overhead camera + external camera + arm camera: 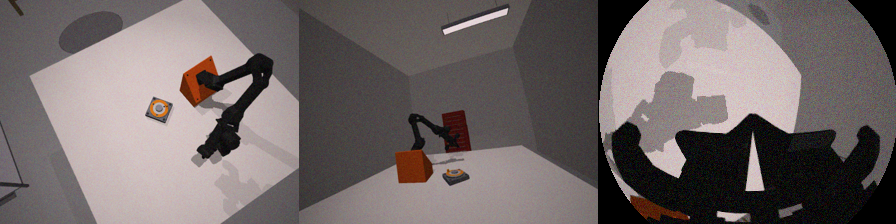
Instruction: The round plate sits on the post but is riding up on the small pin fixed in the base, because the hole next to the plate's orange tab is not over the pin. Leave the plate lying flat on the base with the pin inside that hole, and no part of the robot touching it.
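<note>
The round plate (152, 111) (461, 173), an orange ring with a pale inner disc, sits around the grey post (158, 108) (454, 172) on the dark square base (166, 118) (450, 182). Its orange tab (448, 170) stands up at the left of the plate in the exterior view. A few small dark spots show on the plate in the top view; which is the hole beside the tab, and where the pin is, I cannot tell. The plate's tilt is too small to judge. My gripper (224, 154) (457, 146) (752, 117) is shut and empty, above the table and away from the plate.
An orange wedge block (189, 89) (411, 167) (650, 206) stands beside the base, at the foot of the arm. The table edge (800, 95) and floor show at the right of the wrist view. Arm shadows fall on the table. A red cabinet (463, 122) stands beyond the table.
</note>
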